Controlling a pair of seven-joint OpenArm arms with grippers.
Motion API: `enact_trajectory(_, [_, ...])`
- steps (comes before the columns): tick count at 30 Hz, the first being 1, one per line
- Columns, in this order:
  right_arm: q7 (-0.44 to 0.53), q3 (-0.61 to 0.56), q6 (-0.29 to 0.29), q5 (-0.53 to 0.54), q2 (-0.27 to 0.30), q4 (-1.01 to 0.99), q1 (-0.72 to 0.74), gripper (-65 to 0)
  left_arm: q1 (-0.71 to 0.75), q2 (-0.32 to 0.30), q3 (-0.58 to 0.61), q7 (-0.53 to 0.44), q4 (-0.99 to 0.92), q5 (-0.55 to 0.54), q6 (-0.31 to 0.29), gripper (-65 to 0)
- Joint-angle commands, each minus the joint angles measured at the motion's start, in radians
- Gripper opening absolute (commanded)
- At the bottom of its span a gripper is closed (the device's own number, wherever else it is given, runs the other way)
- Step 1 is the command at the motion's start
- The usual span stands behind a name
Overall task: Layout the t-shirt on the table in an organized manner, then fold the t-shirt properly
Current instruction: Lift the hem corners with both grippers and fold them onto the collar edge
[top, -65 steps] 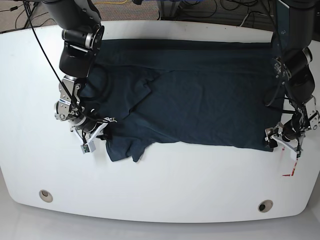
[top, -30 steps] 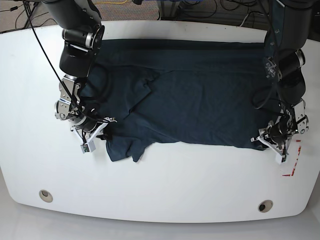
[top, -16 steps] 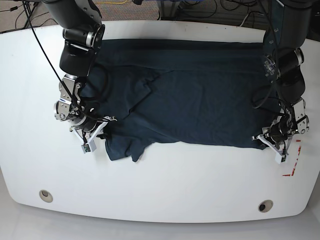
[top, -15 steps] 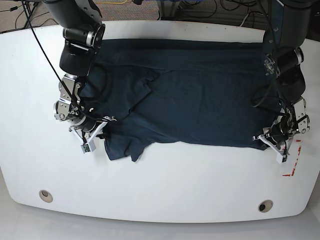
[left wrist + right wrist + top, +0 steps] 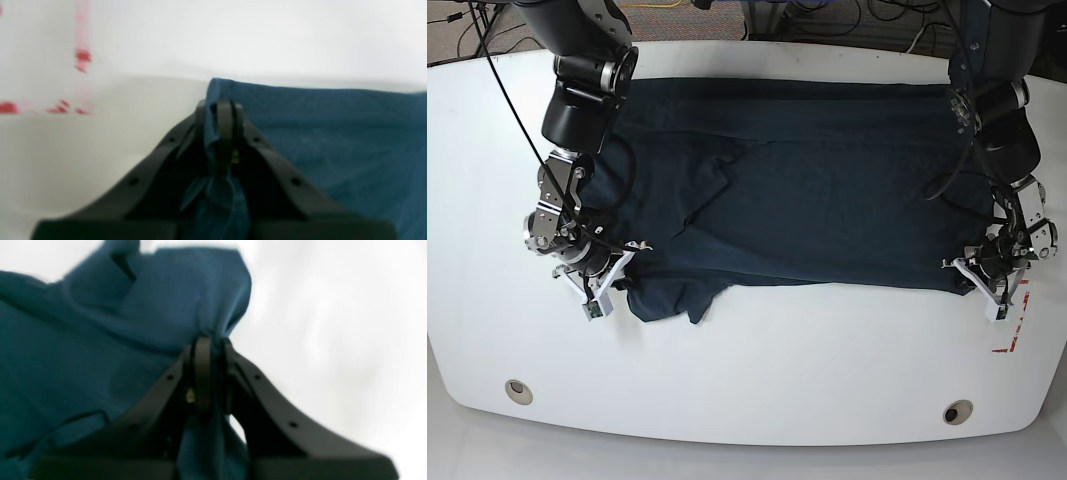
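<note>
The dark navy t-shirt (image 5: 807, 200) lies spread across the white table (image 5: 777, 370), with a crumpled sleeve at its near left. In the base view my right gripper (image 5: 607, 282) is at the shirt's near left edge and my left gripper (image 5: 984, 282) at its near right corner. In the left wrist view, the left gripper (image 5: 220, 106) is shut on a corner of the t-shirt (image 5: 333, 133), a strip of cloth pinched between its fingers. Seen from the right wrist, the right gripper (image 5: 206, 343) is shut on a bunched fold of the t-shirt (image 5: 100, 340).
A red outline mark (image 5: 1012, 325) lies on the table just right of the left gripper; it also shows as red mark (image 5: 80, 56). Two round grommet holes (image 5: 519, 390) (image 5: 957, 411) sit near the front edge. Cables lie on the floor behind the table.
The left gripper has shut on the shirt's near right corner and shifted outward. The right gripper has drawn its edge left and nearer. The shirt's near edge lies straighter.
</note>
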Motion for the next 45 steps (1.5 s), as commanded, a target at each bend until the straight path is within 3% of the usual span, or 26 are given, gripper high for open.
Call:
enact_trajectory(1, [-0.029,0.000,-0.002,0.014,0.008,0.086,0.031,-65.0,-0.010,-0.012,-0.003,-0.003,0.066,-0.014,-0.024,-64.6])
enact_trajectory(6, [-0.088,0.000,-0.002,0.017,0.008,0.168,0.030,-65.0,0.010,-0.012,-0.003,0.037,0.137,-0.014,-0.062,-64.6])
enact_trajectory(15, [-0.207,0.000,-0.002,0.019,0.008,0.300,0.020,-65.0,0.030,-0.012,-0.096,0.141,0.263,-0.014,-0.062,-64.6])
enact_trajectory(26, [-0.311,0.000,-0.002,0.022,-0.009,0.550,-0.104,-65.0,0.091,-0.012,-0.122,0.273,0.445,-0.014,-0.062,-64.6])
enact_trajectory(45, [-0.342,0.002,-0.002,0.022,-0.055,0.778,-0.356,-65.0,0.367,0.083,-0.124,0.471,0.881,-0.012,-0.062,-64.6])
